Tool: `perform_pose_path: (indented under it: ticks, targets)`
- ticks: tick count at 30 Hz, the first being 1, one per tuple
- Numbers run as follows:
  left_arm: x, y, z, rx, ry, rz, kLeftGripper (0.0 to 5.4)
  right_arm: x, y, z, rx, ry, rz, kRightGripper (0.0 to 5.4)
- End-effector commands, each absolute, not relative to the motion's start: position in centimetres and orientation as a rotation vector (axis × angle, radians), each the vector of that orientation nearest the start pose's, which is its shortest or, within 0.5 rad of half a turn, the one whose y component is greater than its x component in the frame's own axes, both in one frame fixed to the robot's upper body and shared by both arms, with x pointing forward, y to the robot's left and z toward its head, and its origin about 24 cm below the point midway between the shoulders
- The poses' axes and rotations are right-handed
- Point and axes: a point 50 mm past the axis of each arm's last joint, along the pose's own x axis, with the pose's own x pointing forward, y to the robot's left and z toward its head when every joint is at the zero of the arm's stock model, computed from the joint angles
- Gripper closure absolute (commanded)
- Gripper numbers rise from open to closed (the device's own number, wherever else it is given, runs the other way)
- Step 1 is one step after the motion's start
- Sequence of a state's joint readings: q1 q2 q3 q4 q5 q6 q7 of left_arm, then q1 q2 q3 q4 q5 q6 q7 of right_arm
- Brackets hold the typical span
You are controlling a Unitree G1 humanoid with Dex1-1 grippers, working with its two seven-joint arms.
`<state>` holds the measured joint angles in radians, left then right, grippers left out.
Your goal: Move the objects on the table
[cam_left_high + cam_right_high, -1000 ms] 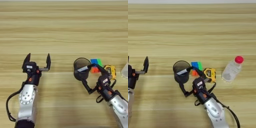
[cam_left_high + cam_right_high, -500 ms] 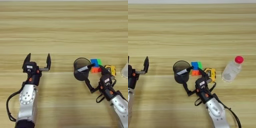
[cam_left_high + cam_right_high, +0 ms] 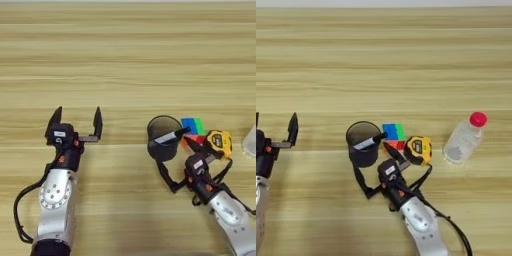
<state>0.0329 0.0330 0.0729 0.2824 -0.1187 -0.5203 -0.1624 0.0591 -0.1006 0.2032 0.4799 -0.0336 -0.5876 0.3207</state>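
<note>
A black mesh pen cup (image 3: 163, 146) stands upright on the table (image 3: 125, 65) with a black-and-white marker (image 3: 170, 136) leaning inside it. Just right of it lie the multicoloured puzzle cube (image 3: 393, 132) and the yellow tape measure (image 3: 418, 149). My right gripper (image 3: 172, 154) is open at the cup's near side. One finger reaches past the cup's lower left, and the other points up between the cup and the cube. My left gripper (image 3: 76, 122) is open over bare wood at the left, holding nothing.
A clear plastic bottle with a red cap (image 3: 463, 142) lies to the right of the tape measure. The tape measure's black strap (image 3: 423, 177) loops toward my right wrist. Bare wood fills the far half of the table.
My right gripper has moved lower at the cup. The cup, cube, tape measure and left arm have stayed where they were.
</note>
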Motion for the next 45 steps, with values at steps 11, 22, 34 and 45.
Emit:
perform_pose_path:
  ticks: [11, 22, 34, 45]
  targets:
    - [23.3, 17.4, 1.8, -0.039, -0.213, -0.034, 0.0, 22.8, -11.2, -3.3, -0.136, -0.036, 0.481, 0.0]
    - [23.4, 18.0, 1.5, -0.042, -0.199, 0.006, 0.0, 23.2, -10.4, -3.3, -0.125, -0.042, 0.512, 0.0]
    - [23.4, 18.0, 1.5, -0.042, -0.199, 0.007, 0.0, 24.0, -9.6, -3.2, -0.115, -0.042, 0.529, 0.0]
    - [23.3, 18.0, 1.5, -0.041, -0.197, 0.007, 0.0, 24.8, -8.6, -3.5, -0.106, -0.014, 0.543, 0.0]
